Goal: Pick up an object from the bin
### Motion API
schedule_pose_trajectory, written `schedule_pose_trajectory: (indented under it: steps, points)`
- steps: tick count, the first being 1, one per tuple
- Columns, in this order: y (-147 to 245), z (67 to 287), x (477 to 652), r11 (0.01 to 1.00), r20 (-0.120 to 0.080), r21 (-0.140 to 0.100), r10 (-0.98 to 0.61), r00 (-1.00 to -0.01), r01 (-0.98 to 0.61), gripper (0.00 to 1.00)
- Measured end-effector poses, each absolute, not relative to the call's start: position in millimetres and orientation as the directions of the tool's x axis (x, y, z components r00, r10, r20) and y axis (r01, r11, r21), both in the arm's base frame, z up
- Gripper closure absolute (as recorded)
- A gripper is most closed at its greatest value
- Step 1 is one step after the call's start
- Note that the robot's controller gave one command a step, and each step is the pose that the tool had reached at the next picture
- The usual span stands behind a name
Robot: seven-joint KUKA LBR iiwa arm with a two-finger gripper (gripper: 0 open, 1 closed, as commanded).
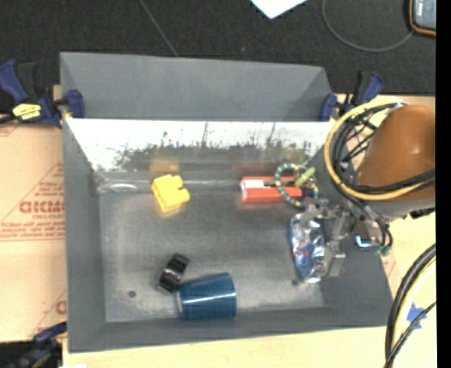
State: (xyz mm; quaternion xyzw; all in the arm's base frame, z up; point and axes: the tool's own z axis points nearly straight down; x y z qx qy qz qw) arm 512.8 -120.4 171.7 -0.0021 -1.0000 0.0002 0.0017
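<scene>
My gripper (pixel 333 242) is low at the right side of the bin, right against a crinkled blue and silver foil packet (pixel 305 251) that lies by the right wall. Whether the packet sits inside the gripper is hidden by the metal parts. Just behind them, near the back wall, an orange-red block (pixel 258 191) lies with a multicoloured beaded ring (pixel 291 182) at its right end.
A yellow block (pixel 169 192) lies at the back left. A blue cup (pixel 207 295) lies on its side at the front, with a small black piece (pixel 172 273) touching its left end. The arm's orange cover and cables hang over the right rim.
</scene>
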Motion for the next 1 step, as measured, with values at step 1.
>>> schedule_pose_trajectory:
  steps: [1]
  points:
    - [-120.1,174.9,514.6,1.000,-0.003,-0.002,-0.001,-1.000,-0.001,0.00]
